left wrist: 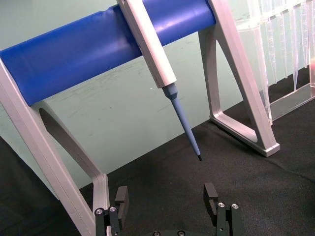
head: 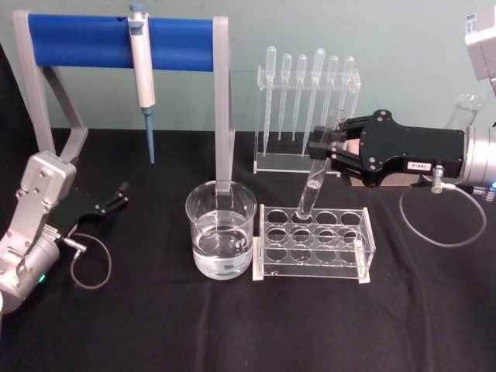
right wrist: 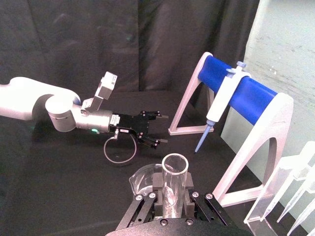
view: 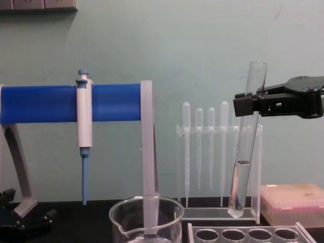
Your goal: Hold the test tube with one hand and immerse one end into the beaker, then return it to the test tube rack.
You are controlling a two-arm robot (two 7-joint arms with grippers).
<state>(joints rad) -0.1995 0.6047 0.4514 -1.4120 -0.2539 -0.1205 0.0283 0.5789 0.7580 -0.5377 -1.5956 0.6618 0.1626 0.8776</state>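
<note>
My right gripper (head: 324, 147) is shut on the upper part of the test tube (head: 314, 182), a long clear glass tube held tilted. In the chest view the right gripper (view: 248, 104) grips it just under the rim, and the test tube (view: 242, 162) hangs with its round bottom slightly above the rack, clear liquid in its lower part. From the right wrist I look down onto the test tube's open rim (right wrist: 174, 166) between the fingers (right wrist: 157, 183). The beaker (head: 221, 229), holding water, stands left of the rack; its rim (view: 147, 208) shows low in the chest view. My left gripper (head: 116, 198) rests open at the far left, also seen as left gripper (left wrist: 166, 196).
A clear rack (head: 314, 242) with round holes sits right of the beaker. Behind stand a grey frame with a blue bar (head: 116, 39) carrying a pipettor (head: 142, 66), and a stand of plastic pipettes (head: 306, 108). A pink tip box (view: 296, 202) sits at the right.
</note>
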